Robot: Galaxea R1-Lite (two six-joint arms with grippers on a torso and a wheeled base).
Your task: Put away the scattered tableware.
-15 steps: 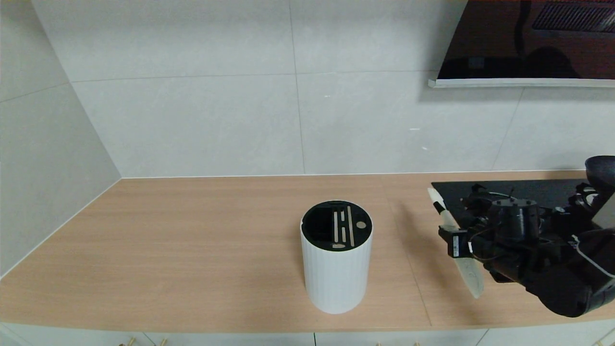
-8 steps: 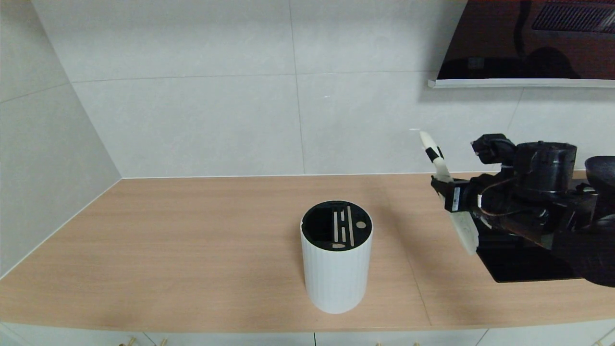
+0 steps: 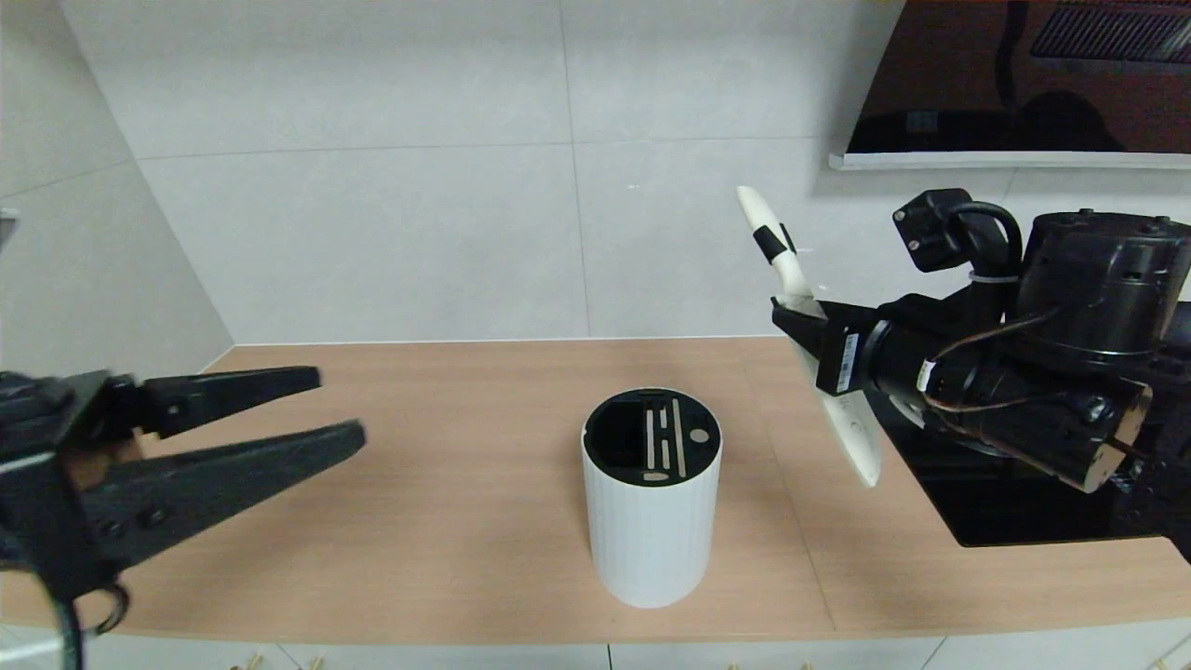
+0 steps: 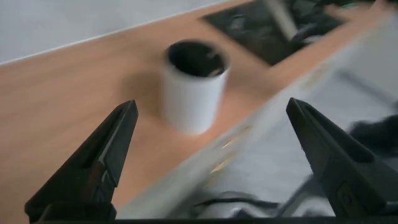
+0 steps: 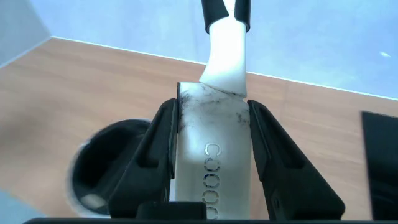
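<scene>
Raised and carried leftward since the earlier frames, the right gripper [image 3: 811,326] is seen above the wooden counter [image 3: 419,521], and the left gripper [image 3: 337,405] has been brought in, fingers spread wide. The white slotted holder [image 3: 651,530] stands between them. A white knife [image 3: 851,433] is clamped in the right gripper, tilted, handle up, right of the holder.

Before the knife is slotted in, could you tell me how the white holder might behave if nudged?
The white holder is tall for its footprint and stands free on the counter, so the knife pushing its rim may tip it. Its ribbed wall looks rigid, likely light plastic.
</scene>
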